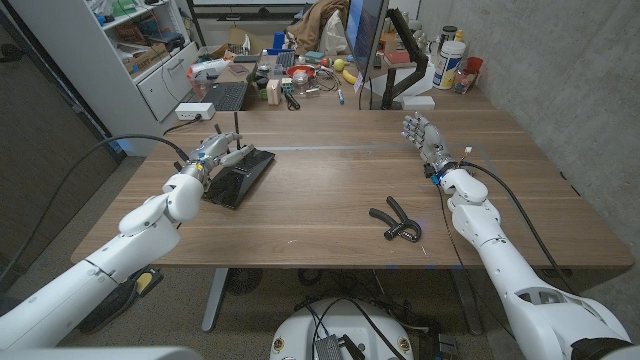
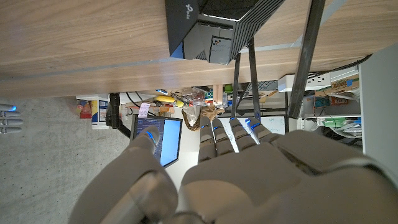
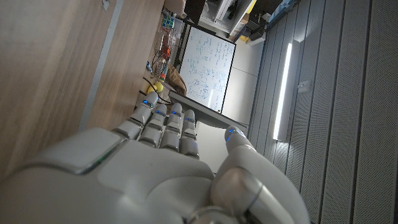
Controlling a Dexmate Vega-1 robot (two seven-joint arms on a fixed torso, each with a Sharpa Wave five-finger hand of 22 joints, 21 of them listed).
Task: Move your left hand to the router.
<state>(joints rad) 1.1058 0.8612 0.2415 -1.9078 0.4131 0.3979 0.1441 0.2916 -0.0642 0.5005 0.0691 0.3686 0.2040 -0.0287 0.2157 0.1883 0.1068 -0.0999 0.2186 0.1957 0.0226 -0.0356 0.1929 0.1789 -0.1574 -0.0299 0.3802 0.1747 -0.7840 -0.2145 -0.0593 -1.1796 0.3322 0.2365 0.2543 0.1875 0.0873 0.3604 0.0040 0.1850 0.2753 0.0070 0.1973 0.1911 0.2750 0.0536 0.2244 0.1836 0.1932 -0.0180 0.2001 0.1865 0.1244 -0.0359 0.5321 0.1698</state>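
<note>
- Router (image 1: 240, 174): black, lying flat on the bench (image 1: 330, 190) at its left side, antennas (image 1: 236, 128) standing up from the far end.
- Left robot hand (image 1: 211, 153): over the router's far-left edge in the head view, fingers apart and stretched forward, nothing held. Not touching the casing but hovering above it.
- In the left wrist view, router (image 2: 214, 28) ahead of the fingertips (image 2: 231, 132), antennas (image 2: 311, 56) running close past them.
- Risk: snagging an antenna on any further reach, tipping or bending it, given fingers so near the rods.
- Risk: pressing down too hard on the sloped casing, sliding the router across the smooth wood or toward the left edge of the bench.
- Risk: catching the cable (image 1: 110, 150) looping off the left arm near the router, dragging the unit on withdrawal.
- Risk: stopping short, hovering beside the casing and leaving the reach uncertain.
- Right robot hand (image 1: 424, 136): well apart on the far right, upright, fingers loosely extended, holding nothing; black grip tool (image 1: 397, 221) lying nearer the front edge, out of the way and unlikely to interfere.
</note>
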